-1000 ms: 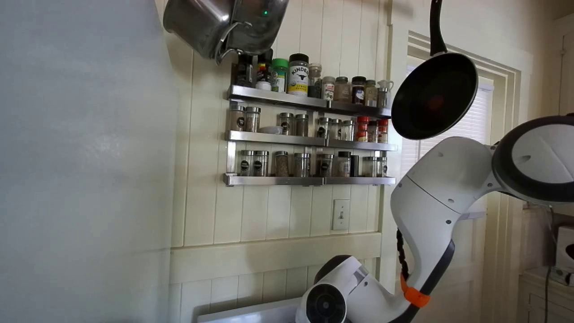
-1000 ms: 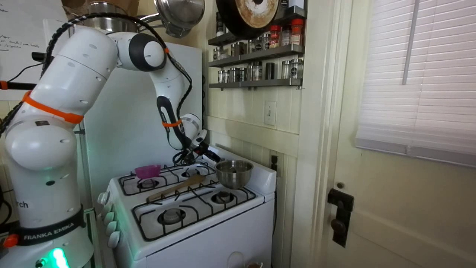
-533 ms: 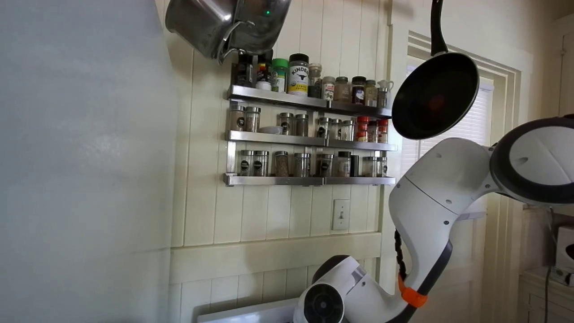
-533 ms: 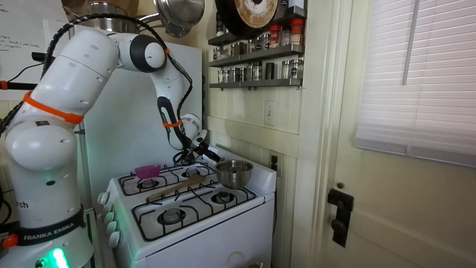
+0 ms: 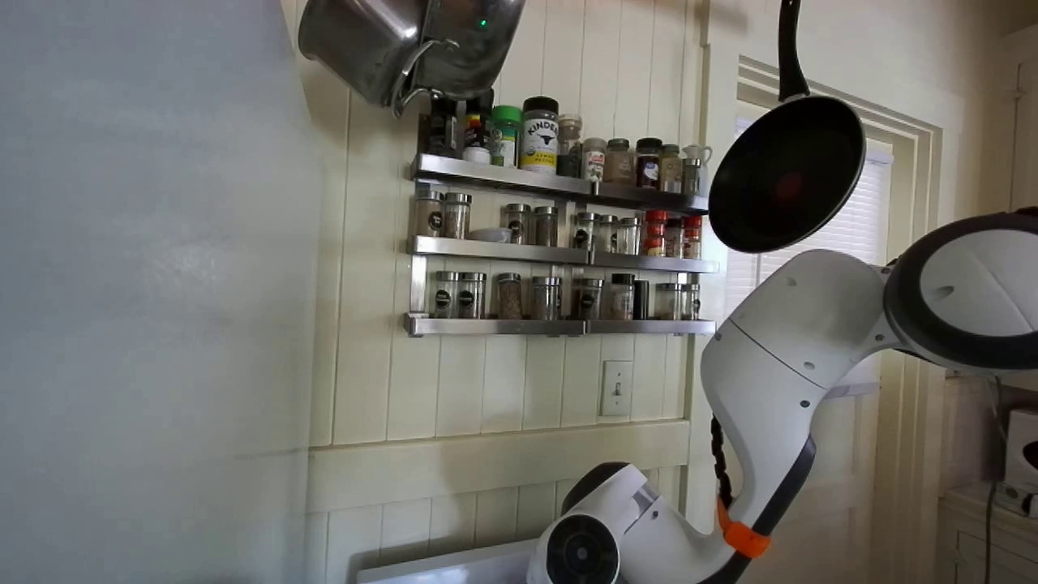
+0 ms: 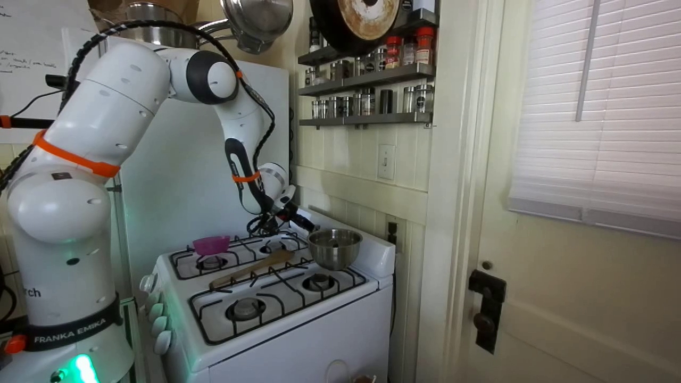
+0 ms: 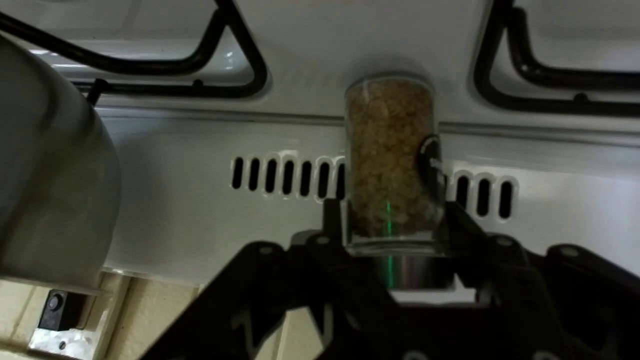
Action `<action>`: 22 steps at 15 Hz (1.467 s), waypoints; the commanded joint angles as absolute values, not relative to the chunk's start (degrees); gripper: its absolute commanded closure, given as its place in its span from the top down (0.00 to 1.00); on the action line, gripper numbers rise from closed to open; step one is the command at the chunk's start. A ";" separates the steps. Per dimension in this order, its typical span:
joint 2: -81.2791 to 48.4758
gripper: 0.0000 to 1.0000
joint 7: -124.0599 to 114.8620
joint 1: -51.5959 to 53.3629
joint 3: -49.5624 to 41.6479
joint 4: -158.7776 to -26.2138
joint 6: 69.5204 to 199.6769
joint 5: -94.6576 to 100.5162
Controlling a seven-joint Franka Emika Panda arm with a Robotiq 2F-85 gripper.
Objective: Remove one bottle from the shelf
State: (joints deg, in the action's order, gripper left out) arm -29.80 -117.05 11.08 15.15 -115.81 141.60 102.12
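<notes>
A glass jar (image 7: 392, 155) with brown granules, a dark round label and a metal lid stands lid-up between the fingers of my gripper (image 7: 392, 204) in the wrist view. The fingers are opening around its upper part, just below the lid. Its base is over the white cooktop between the grates; I cannot tell if it touches. In an exterior view my gripper (image 6: 304, 221) is low behind the steel bowl, and the jar is hidden there. The wall shelf (image 5: 495, 326) holds several jars and bottles on its tiers, and it also shows in an exterior view (image 6: 372, 80).
A steel bowl (image 6: 335, 249) stands on the stove (image 6: 298, 319) right beside the gripper and also fills the wrist view's left side (image 7: 55, 165). A wooden spoon (image 6: 252, 268) and a pink bowl (image 6: 212, 244) lie on the burners. A pan (image 5: 787, 174) hangs above.
The arm has shifted slightly to the left in an exterior view. The shelf's contents, the bowls and the spoon look the same.
</notes>
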 commanded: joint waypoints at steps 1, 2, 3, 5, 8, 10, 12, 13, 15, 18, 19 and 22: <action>-30.96 0.83 -117.32 11.41 14.92 -115.22 142.68 102.96; -30.98 0.89 -117.31 11.40 14.92 -115.24 142.71 102.91; -31.01 0.97 -117.26 11.37 14.92 -115.25 142.79 102.88; -31.08 1.00 -117.20 11.35 14.95 -115.32 142.84 102.74; -31.22 1.00 -117.17 11.31 15.02 -115.50 142.91 102.54; -31.12 1.00 -117.18 11.23 15.10 -115.72 143.07 102.31; -30.39 1.00 -116.55 11.26 15.31 -116.48 142.72 101.06; -29.76 1.00 -116.46 11.31 15.48 -117.14 142.42 100.14; -28.38 1.00 -116.74 11.57 15.87 -118.58 142.07 99.30; -25.72 1.00 -117.97 12.76 16.22 -121.28 138.30 96.08; -24.88 1.00 -118.32 13.17 16.26 -122.10 136.88 94.57; -22.70 1.00 -117.69 14.40 16.62 -124.15 132.21 88.88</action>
